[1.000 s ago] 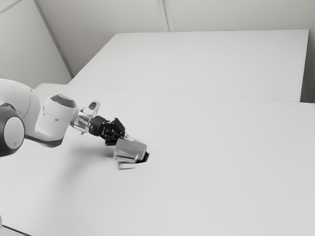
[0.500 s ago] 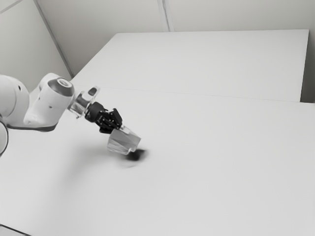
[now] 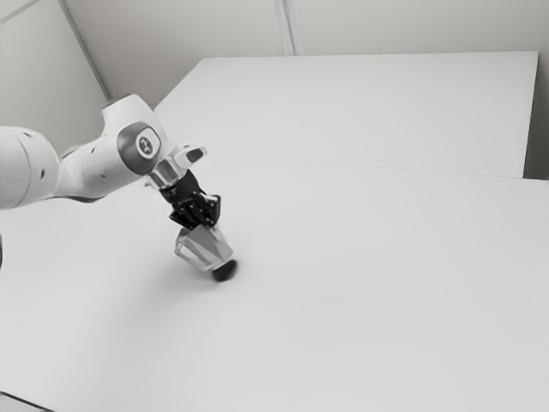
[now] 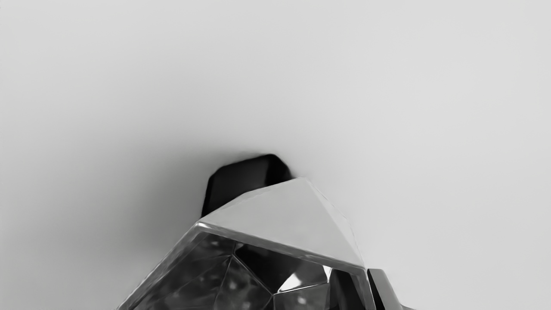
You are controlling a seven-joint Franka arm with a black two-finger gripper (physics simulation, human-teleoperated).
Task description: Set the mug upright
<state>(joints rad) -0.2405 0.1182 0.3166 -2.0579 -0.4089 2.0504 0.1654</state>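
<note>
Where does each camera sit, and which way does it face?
Exterior view: beside the arm, looking down across the table; the arm and its gripper show.
Wrist view: on the arm's end, looking along the gripper into the mug's open mouth; a fingertip shows.
Both share the tilted mug, its black part, the gripper and the table.

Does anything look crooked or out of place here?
Yes: the mug looks askew. It tilts below the pincer instead of standing upright on the table. I can't see any spill.
</note>
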